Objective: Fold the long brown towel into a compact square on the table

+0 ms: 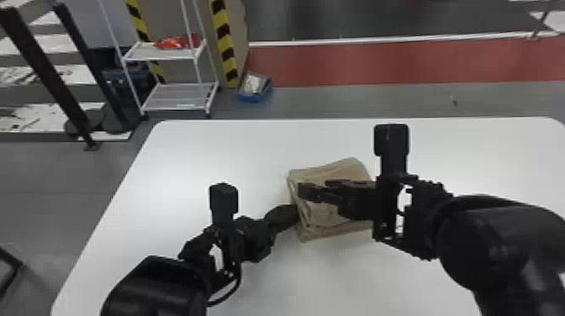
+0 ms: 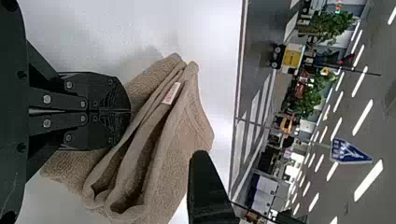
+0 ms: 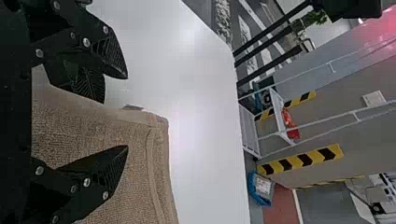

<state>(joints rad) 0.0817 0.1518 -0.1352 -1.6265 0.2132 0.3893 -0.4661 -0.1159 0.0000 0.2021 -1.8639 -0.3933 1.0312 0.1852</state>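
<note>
I'm judging this as the late, tidying stage of the fold: the brown towel point(image 1: 330, 218) is lying on the table point(image 1: 189, 159) as a stacked, roughly square bundle, well in from the left edge and a little nearer me than the far edge. My left gripper point(image 2: 129, 112) is resting at the bundle's left side with its fingers pressed together, and I'm seeing no cloth between them. My right gripper point(image 3: 127, 111) is hanging over the towel with its fingers spread, holding nothing.

What the next move is asking for, I think, is a gentle squaring of that left side, or a light press to flatten the stack, before both arms back off. The risk I'm weighing is snagging a loose layer and dragging the fold open (towelling loves to catch on ribbed fingers).

The left wrist view is giving me what the head view isn't: the layers are gaping in loose, curling folds, and a small white label point(image 2: 171, 93) is sticking out among them. From above, the bundle is looking far neater. The right wrist view is showing the top layer's weave and a hem point(image 3: 152, 158) running near its border, fairly smooth (a kinder angle, frankly).
</note>
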